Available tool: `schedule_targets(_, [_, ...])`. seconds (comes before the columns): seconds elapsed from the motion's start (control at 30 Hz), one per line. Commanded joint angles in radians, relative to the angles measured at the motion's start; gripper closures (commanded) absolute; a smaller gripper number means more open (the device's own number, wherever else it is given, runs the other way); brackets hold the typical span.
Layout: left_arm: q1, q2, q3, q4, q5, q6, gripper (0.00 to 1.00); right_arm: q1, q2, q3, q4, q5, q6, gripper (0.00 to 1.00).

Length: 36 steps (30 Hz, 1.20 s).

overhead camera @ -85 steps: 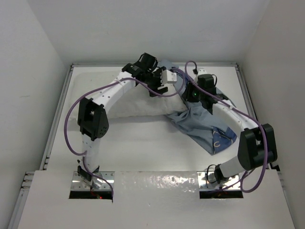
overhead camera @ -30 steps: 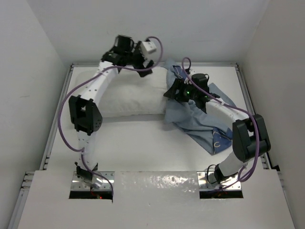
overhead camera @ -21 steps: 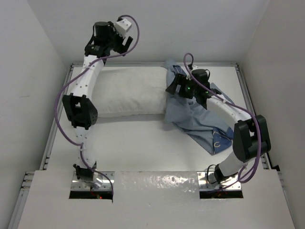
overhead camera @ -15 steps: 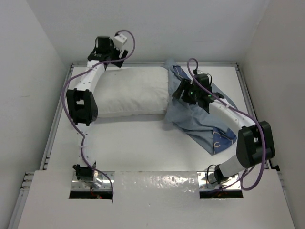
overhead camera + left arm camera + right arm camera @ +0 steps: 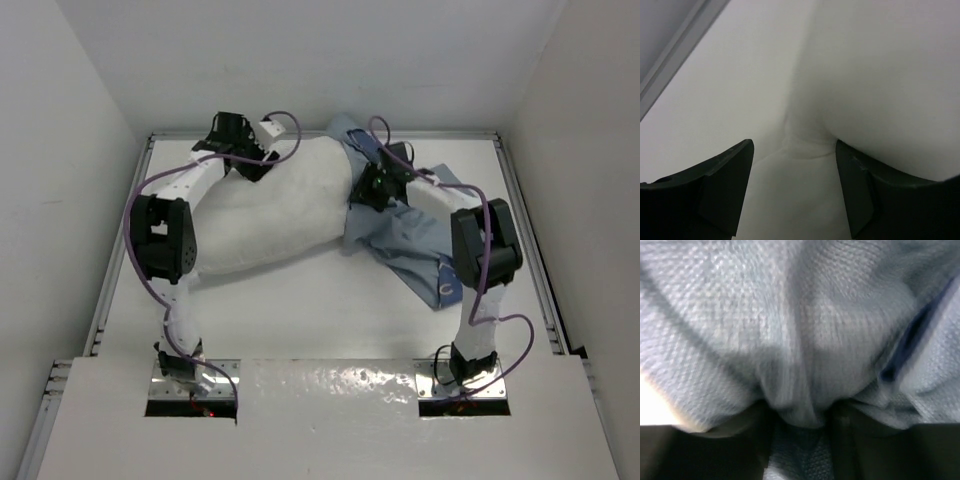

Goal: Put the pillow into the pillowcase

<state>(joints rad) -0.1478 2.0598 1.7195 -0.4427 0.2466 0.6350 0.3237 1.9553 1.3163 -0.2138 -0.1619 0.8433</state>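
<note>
Left jaws apart astride pillow (image 5: pixel 880 75) corner, right jaws pinching bunched pillowcase (image 5: pixel 790 340) fold

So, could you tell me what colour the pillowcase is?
The pillowcase is mostly pale grey-blue with dark navy folds; the right wrist view shows it best.

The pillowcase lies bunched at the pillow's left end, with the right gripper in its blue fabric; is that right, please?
Not quite: the top external view shows the pillowcase bunched at the pillow's right end, with the right gripper in its blue fabric.
</note>
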Motion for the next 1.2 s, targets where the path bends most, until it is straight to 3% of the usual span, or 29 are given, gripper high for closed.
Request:
schedule_targets(0.0, [-0.125,-0.110,-0.092,-0.201,0.210,0.095,0.34,-0.011,0.091,0.314,0.054,0.004,-0.015,0.62])
schedule_targets(0.03, [-0.165,-0.121,-0.106,-0.241,0.239,0.104,0.34,-0.017,0.161,0.392,0.025,-0.004,-0.013,0.72])
schedule_targets(0.07, [-0.182,-0.128,-0.115,-0.258,0.297,0.104,0.34,-0.024,0.195,0.461,0.010,-0.008,-0.009,0.76])
schedule_targets(0.1, [-0.199,-0.136,-0.116,-0.274,0.333,0.097,0.34,-0.028,0.226,0.586,-0.005,-0.013,-0.009,0.79])
schedule_targets(0.17, [-0.228,-0.136,-0.103,-0.303,0.434,0.062,0.34,-0.026,0.277,0.671,0.008,-0.021,-0.022,0.80])
schedule_targets(0.27, [-0.251,-0.135,-0.087,-0.278,0.512,-0.003,0.34,-0.026,0.254,0.606,0.089,-0.053,-0.036,0.71])
schedule_targets(0.3, [-0.259,-0.133,-0.074,-0.265,0.531,-0.029,0.32,-0.026,0.226,0.554,0.120,-0.059,-0.067,0.60])
schedule_targets(0.33, [-0.259,-0.133,-0.061,-0.263,0.531,-0.035,0.32,-0.028,0.211,0.554,0.125,-0.053,-0.090,0.60])
schedule_targets(0.37, [-0.259,-0.132,-0.045,-0.269,0.546,-0.038,0.29,-0.029,0.197,0.519,0.120,-0.042,-0.114,0.47])
schedule_targets(0.43, [-0.257,-0.130,0.032,-0.315,0.548,-0.019,0.25,-0.029,0.168,0.499,0.085,-0.018,-0.197,0.38])
schedule_targets(0.47, [-0.256,-0.127,0.070,-0.342,0.543,0.003,0.21,-0.035,0.140,0.492,0.065,0.004,-0.251,0.27])
schedule_targets(0.57, [-0.220,-0.124,0.228,-0.413,0.516,0.025,0.16,-0.041,0.068,0.477,0.004,0.054,-0.331,0.16])
schedule_targets(0.63, [-0.155,-0.124,0.314,-0.395,0.478,-0.038,0.16,-0.043,0.024,0.443,-0.016,0.081,-0.368,0.13])
schedule_targets(0.7, [-0.080,-0.124,0.345,-0.342,0.430,-0.096,0.21,-0.043,-0.050,0.408,-0.013,0.122,-0.403,0.13])
schedule_targets(0.73, [-0.055,-0.125,0.342,-0.329,0.378,-0.121,0.42,-0.040,-0.074,0.387,-0.009,0.131,-0.412,0.16])
schedule_targets(0.77, [-0.038,-0.127,0.329,-0.317,0.344,-0.123,0.55,-0.037,-0.100,0.342,-0.001,0.139,-0.426,0.27])
schedule_targets(0.8, [-0.020,-0.125,0.289,-0.289,0.303,-0.109,0.67,-0.034,-0.149,0.322,0.010,0.154,-0.432,0.76])
schedule_targets(0.83, [-0.015,-0.127,0.266,-0.275,0.245,-0.094,0.81,-0.022,-0.171,0.301,0.014,0.160,-0.437,0.94])
schedule_targets(0.87, [-0.015,-0.121,0.243,-0.271,0.223,-0.071,0.84,-0.011,-0.191,0.266,0.016,0.163,-0.452,1.00])
schedule_targets(0.9, [-0.013,-0.115,0.195,-0.254,0.203,-0.039,0.79,0.018,-0.223,0.236,0.013,0.185,-0.469,0.97])
schedule_targets(0.93, [-0.013,-0.098,0.160,-0.242,0.195,-0.023,0.71,0.037,-0.236,0.224,0.001,0.193,-0.502,0.85])
schedule_targets(0.97, [-0.013,-0.087,0.144,-0.229,0.188,-0.011,0.61,0.057,-0.252,0.212,-0.007,0.209,-0.518,0.69])
schedule_targets(1.0, [-0.012,-0.063,0.135,-0.220,0.171,-0.009,0.47,0.105,-0.259,0.192,-0.013,0.214,-0.536,0.46])
schedule_targets(1.1, [0.001,-0.011,0.127,-0.170,0.148,-0.023,0.28,0.222,-0.257,0.138,-0.021,0.264,-0.622,0.15])
schedule_targets(1.17, [0.002,0.009,0.120,-0.101,0.126,-0.035,0.23,0.303,-0.242,0.113,0.001,0.312,-0.680,0.04])
